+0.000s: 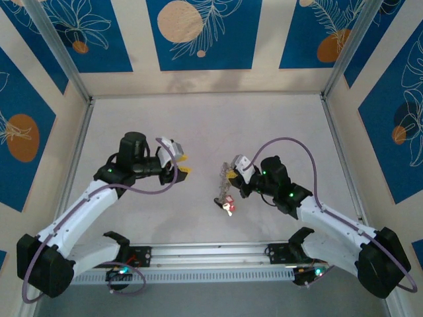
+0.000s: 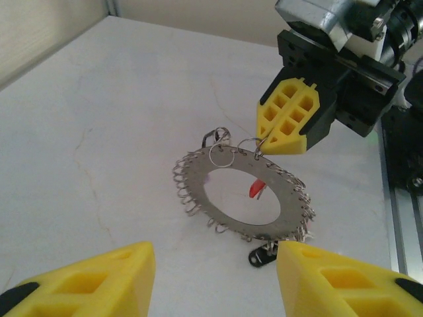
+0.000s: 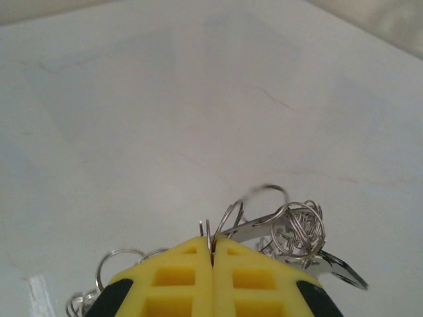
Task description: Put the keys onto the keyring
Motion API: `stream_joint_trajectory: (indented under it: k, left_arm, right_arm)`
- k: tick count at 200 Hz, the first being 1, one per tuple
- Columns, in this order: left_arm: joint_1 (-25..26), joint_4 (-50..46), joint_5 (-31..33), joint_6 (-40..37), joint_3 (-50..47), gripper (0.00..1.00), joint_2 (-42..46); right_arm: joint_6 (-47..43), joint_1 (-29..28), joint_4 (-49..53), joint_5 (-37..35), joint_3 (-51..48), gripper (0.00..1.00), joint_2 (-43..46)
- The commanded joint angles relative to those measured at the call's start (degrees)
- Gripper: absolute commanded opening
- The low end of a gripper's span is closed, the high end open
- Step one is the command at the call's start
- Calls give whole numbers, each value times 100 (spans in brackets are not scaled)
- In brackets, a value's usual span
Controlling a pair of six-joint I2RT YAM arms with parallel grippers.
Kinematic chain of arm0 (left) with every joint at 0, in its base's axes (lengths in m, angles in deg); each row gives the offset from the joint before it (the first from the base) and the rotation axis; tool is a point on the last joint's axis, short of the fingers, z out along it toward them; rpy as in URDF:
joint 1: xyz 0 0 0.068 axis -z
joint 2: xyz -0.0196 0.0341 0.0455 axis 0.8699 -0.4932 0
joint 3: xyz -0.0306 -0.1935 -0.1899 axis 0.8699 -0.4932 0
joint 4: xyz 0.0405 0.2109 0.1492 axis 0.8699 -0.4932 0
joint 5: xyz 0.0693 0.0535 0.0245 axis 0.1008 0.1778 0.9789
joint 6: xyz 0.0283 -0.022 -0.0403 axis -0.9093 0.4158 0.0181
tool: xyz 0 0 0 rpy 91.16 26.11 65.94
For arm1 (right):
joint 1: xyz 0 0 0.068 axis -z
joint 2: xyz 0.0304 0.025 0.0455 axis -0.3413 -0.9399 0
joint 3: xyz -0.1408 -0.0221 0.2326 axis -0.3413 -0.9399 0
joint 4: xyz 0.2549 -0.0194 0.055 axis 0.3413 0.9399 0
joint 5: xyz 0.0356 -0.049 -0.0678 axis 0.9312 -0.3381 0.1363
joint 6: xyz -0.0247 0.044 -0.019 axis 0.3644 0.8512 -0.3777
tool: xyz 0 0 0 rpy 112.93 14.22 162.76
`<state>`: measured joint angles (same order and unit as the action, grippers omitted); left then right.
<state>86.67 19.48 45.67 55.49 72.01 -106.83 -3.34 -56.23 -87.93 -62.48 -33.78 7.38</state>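
No lettering, label, brand, number or sign can be read in any view. The wall panels [image 1: 198,33] carry drawn leaves and discs, not words. Small print on the arms [image 1: 86,205], if there is any, is too blurred to tell.

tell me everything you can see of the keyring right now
The keyring is a flat, silvery metal band with a wide round hole. Its outer edge is fringed with many small wire loops. It stands tilted, facing the left wrist camera, and the shut right claw pinches its top edge. A red key shows through the hole, and a black key lies just below the lower edge. Whether the ring's bottom touches the table cannot be told.
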Motion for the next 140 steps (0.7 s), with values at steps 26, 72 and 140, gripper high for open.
stream_joint_trajectory:
  k: [26, 72, 140]
  left_arm:
    - [236, -168, -196, -694, 236, 51, -164]
    - [635, -73, -357, -1224, 115, 48, -329]
    - [1137, 245, 121, -1264, 76, 48, -420]
  right_arm:
    - [-216, 41, -1513, 1186, -237, 0, 151]
    - [-40, 68, -2060, 1601, -348, 0, 80]
    - [-355, 7, -1578, 1981, -120, 0, 192]
